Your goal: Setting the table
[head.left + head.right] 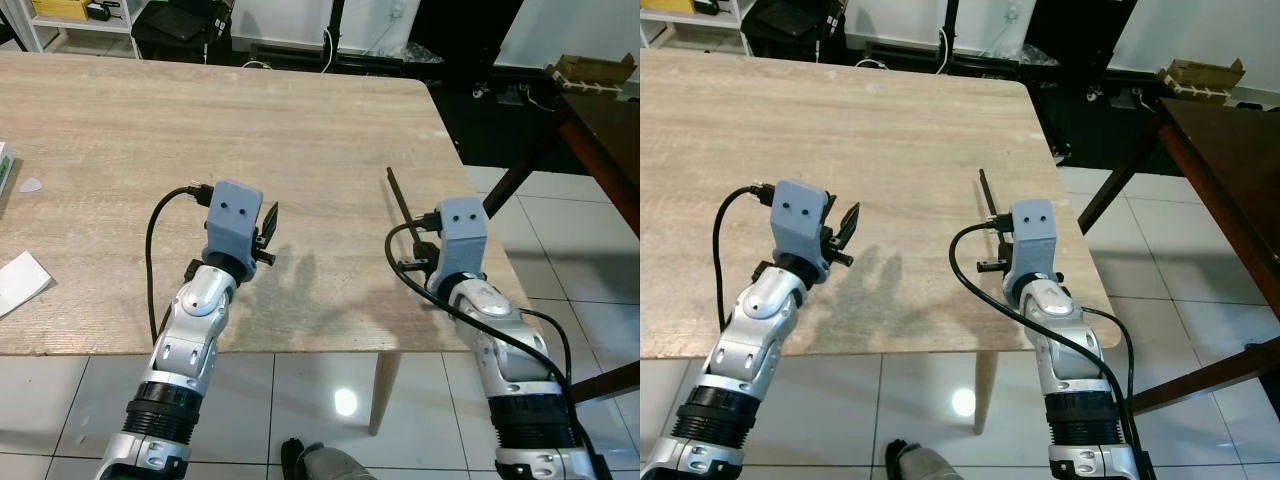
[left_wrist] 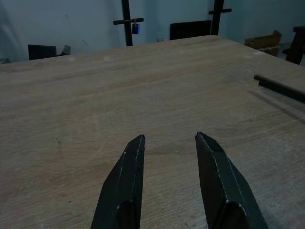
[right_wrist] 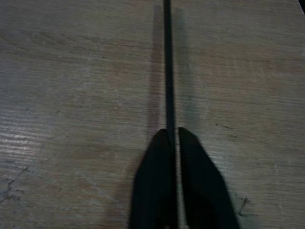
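right gripper is clamped on two thin black sticks extending ahead of its jaws over the wooden table. left gripper has jaws apart above bare tabletop.

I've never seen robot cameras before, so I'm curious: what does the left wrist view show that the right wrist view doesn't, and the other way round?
The left wrist view shows the left gripper open and holding nothing, with dark stands and a cardboard box beyond the table's far edge. The right wrist view shows the right gripper shut on two thin black sticks that run straight ahead, just above the tabletop. Both show the pale wooden table, and the sticks' ends also appear at the edge of the left wrist view.
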### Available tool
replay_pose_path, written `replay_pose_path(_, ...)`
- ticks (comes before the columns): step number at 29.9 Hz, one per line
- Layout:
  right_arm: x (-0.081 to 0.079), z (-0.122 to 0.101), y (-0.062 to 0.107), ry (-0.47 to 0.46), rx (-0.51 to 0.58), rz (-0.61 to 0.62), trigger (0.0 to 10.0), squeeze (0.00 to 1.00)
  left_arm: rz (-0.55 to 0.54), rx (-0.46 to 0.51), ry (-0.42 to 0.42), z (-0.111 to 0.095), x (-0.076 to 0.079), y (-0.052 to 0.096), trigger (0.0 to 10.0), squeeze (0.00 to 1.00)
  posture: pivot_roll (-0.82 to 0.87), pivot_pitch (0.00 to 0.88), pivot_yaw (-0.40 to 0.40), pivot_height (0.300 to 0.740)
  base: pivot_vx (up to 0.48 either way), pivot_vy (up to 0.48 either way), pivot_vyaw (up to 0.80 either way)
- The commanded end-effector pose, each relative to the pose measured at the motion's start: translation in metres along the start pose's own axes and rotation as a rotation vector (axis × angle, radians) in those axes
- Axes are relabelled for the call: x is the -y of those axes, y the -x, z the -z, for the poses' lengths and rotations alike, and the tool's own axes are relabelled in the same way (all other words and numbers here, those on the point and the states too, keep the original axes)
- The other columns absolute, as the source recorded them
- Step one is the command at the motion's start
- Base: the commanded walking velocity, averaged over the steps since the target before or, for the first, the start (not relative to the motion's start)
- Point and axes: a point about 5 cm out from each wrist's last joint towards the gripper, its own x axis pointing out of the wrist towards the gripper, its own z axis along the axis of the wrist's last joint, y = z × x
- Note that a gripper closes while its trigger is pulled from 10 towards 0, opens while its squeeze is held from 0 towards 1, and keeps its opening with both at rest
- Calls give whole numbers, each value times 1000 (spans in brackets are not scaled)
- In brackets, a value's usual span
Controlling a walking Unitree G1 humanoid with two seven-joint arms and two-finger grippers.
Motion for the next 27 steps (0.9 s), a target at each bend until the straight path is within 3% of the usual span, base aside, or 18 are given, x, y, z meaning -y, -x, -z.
replay_pose_path(1, 2, 2, 1, 0, -12, 7, 10000, 1000, 0, -6, 5, 3, 2, 3, 10000, 0, 35, 56, -55, 740, 0, 0, 0)
replay_pose_path(3, 2, 2, 1, 10, -13, 14, 10000, 1000, -1, -6, 5, 3, 1, 3, 10000, 0, 35, 57, -55, 740, 0, 0, 0)
replay_pose_path(4, 2, 2, 0, 15, -13, 19, 10000, 0, -2, -6, 5, 3, 1, 3, 10000, 0, 35, 56, -55, 740, 0, 0, 0)
replay_pose_path(10, 2, -1, 0, 16, -4, 26, 10000, 0, -10, 1, 1, 1, -1, 4, 10000, 0, 38, 55, -54, 740, 0, 0, 0)
replay_pose_path(13, 0, -19, 2, -4, 121, 15, 10000, 0, -44, 41, 1, -4, -5, 5, 10000, 0, 37, 55, -54, 740, 0, 0, 0)
replay_pose_path(14, -3, -28, 5, -25, 188, -4, 10000, 0, -43, 52, 33, -6, -6, 6, 10000, 0, 35, 56, -53, 740, 0, 0, 0)
replay_pose_path(18, -5, -40, 9, -40, 281, -15, 10000, 0, -49, 67, 95, -8, -6, 8, 10000, 0, 33, 56, -52, 740, 0, 0, 0)
replay_pose_path(20, -5, -46, 11, -28, 346, -2, 10000, 0, -66, 83, 176, -9, -8, 10, 10000, 0, 35, 56, -56, 740, 0, 0, 0)
replay_pose_path(23, -6, -44, 12, -20, 365, 0, 10000, 0, -1, 102, 254, -13, -1, 12, 10000, 0, 41, 57, -62, 740, 0, 0, 0)
replay_pose_path(27, -6, -37, 12, -17, 354, 3, 10000, 0, 126, 127, 258, -18, 13, 17, 10000, 0, 44, 57, -63, 740, 0, 0, 0)
